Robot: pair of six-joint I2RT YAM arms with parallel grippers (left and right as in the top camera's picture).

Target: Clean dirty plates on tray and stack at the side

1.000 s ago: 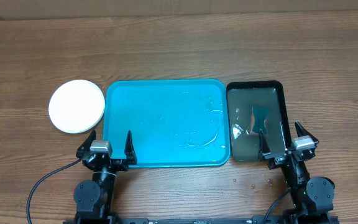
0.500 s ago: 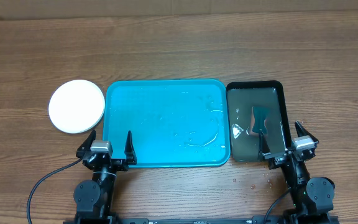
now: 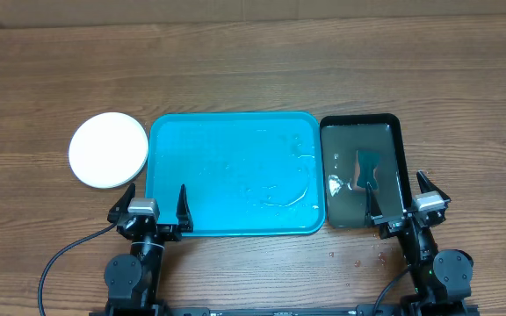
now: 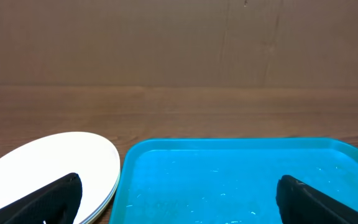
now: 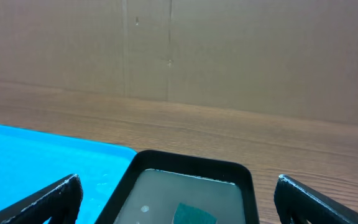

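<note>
From overhead, we saw the turquoise tray in the middle of the frame, bare of dishes and streaked with water. The plates sat in a stack on the wooden surface at centre left, just beside the tray's left rim, with the white one on top. In the left wrist view, layered rims showed at the stack's edge, though we could not tell the colours underneath. A narrower black tray lay against the turquoise tray's right side, holding shallow water and a teal sponge.

We judged the job to be at its close: nothing was left on the tray to wipe, and the stack stood at the side. The next move, as we read it, called for little beyond a check that the pile sat square.

Our left hand hovered at the lower left, over the tray's bottom rim, fingers spread wide apart and gripping nothing. Our right hand mirrored it at the lower right, over the bottom end of the black tray, fingers likewise wide apart and empty. Both arms were folded back toward the bottom edge of the frame
</note>
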